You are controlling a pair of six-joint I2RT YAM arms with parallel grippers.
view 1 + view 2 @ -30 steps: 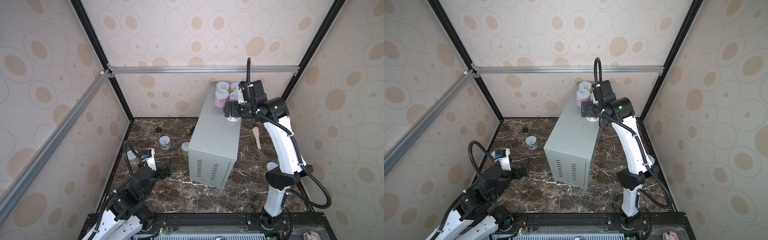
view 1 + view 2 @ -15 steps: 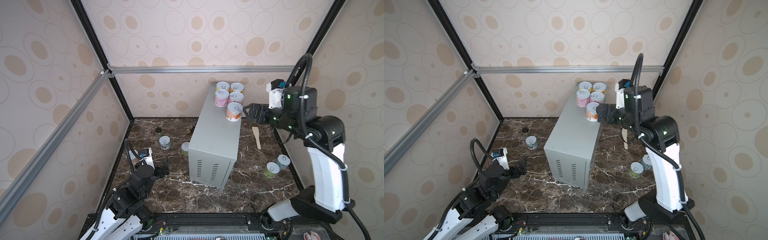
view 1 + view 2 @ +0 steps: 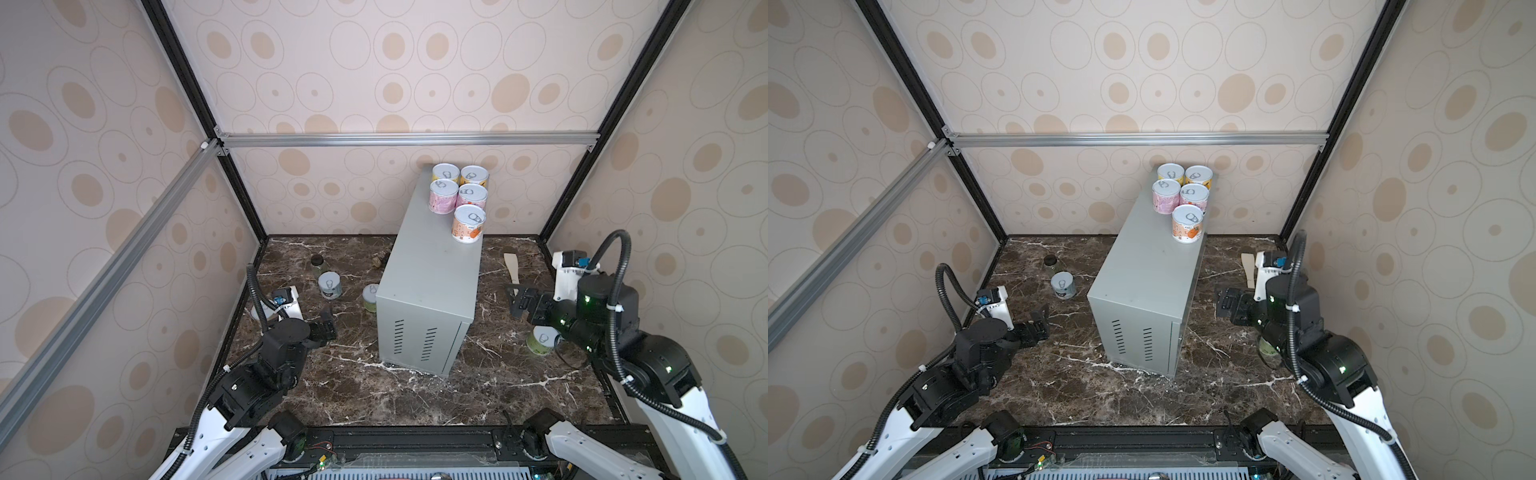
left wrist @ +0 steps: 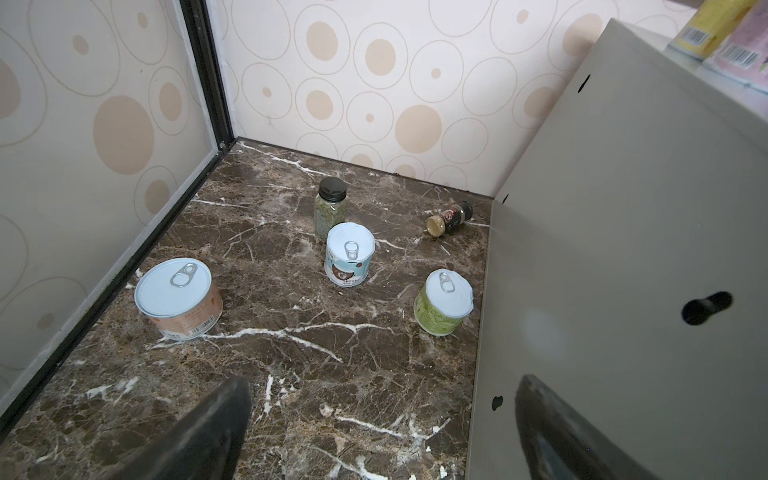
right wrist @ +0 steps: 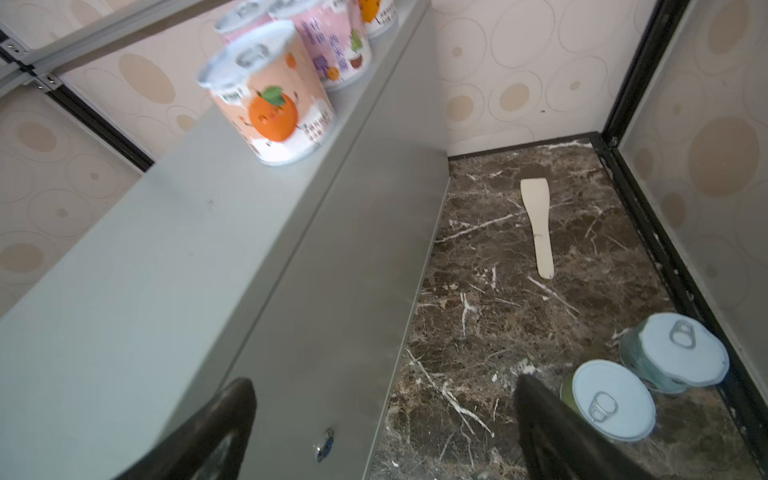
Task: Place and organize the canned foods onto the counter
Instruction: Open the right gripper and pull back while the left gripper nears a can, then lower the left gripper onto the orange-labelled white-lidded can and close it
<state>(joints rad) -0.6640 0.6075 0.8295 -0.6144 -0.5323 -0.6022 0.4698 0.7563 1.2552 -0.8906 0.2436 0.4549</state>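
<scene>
Five tins (image 3: 443, 195) crowd the far end of the box (image 3: 432, 282); five more sit on the tabletop (image 3: 374, 395). The left gripper (image 3: 326, 323) and right gripper (image 3: 516, 301) gape wide, empty. Fetching step, I judge: the left must reach the flat tin by the left wall and close on it.
</scene>
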